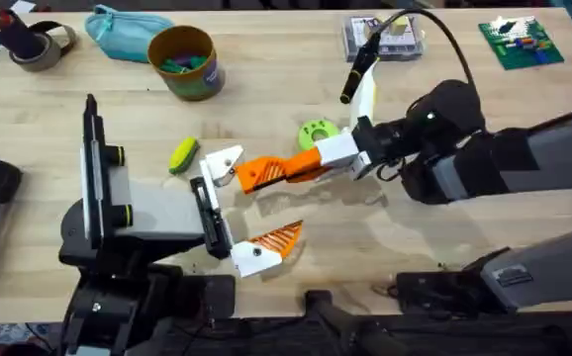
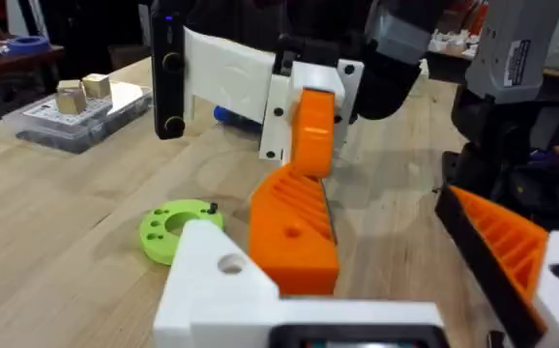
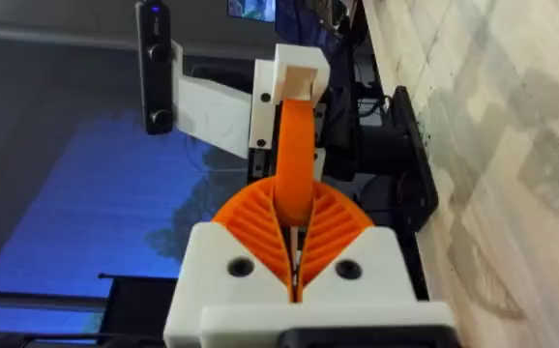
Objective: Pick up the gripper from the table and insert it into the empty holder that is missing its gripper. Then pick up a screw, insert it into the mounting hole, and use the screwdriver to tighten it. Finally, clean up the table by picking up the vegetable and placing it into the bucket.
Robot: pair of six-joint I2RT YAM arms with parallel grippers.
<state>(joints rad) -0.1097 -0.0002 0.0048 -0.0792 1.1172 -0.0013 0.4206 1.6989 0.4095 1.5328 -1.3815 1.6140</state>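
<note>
Two jaws of the right gripper [image 1: 304,168] are clenched on the orange gripper [image 1: 262,173] over the middle of the surface [image 1: 286,59], pressing it to the white holder [image 1: 225,161] of the spread-open left gripper [image 1: 278,204], probably for seating.

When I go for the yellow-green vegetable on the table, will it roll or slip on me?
The vegetable looks rounded and elongated, so it may roll if nudged from the side. It is small and looks like a toy, so probably light and fairly stiff. Its surface seems smooth and could slip; gripping across the narrow middle seems safer.
</note>
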